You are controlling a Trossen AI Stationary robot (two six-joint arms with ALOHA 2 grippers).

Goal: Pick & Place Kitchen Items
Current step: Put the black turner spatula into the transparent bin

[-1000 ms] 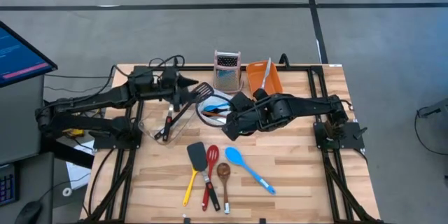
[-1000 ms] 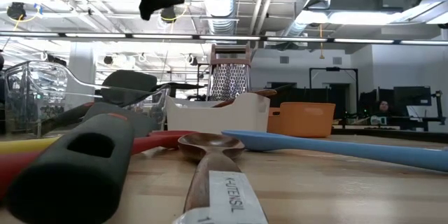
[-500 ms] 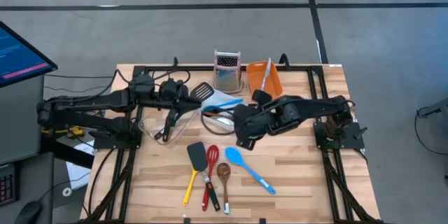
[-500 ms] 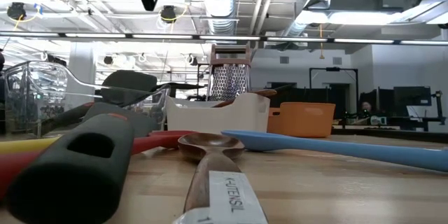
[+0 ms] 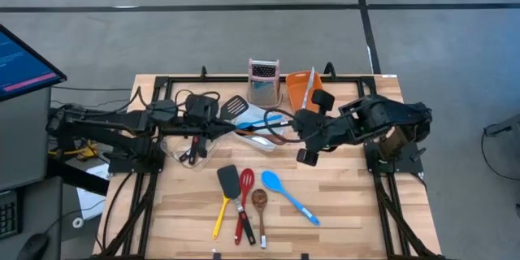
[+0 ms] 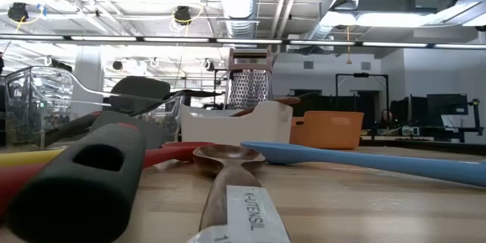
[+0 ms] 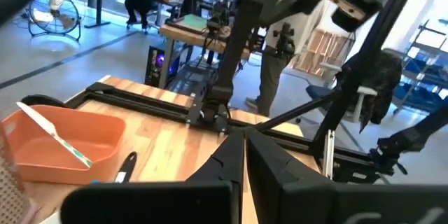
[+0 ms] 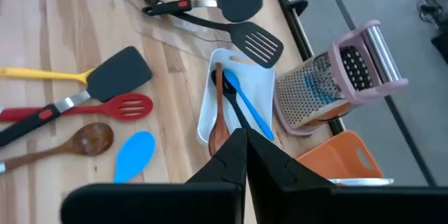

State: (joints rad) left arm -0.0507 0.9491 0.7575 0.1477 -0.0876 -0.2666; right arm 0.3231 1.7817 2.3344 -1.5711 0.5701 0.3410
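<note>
now both hands pulled back from tubs, closed, holding nothing. left hand (image 5: 213, 117) raised beside clear tub (image 5: 185, 148), fingers (image 7: 231, 161) pressed together. right hand (image 5: 306, 156) withdrawn toward right side of surface (image 5: 349, 203), fingers (image 8: 234, 155) likewise shut. a second ago: left hand wide open over slotted turner (image 5: 234, 106), right hand at white tub (image 5: 258, 127). seemingly drop-offs done. still loose on surface: black spatula (image 5: 227, 181), red spatula (image 5: 246, 181), wooden spoon (image 5: 259, 199), blue spoon (image 5: 272, 182).

Bright, even overhead light falls on my table (image 5: 341, 203), ceiling lamps (image 6: 181, 15) glaring in the low view, where the nearest black handle (image 6: 83, 175) blurs.
</note>
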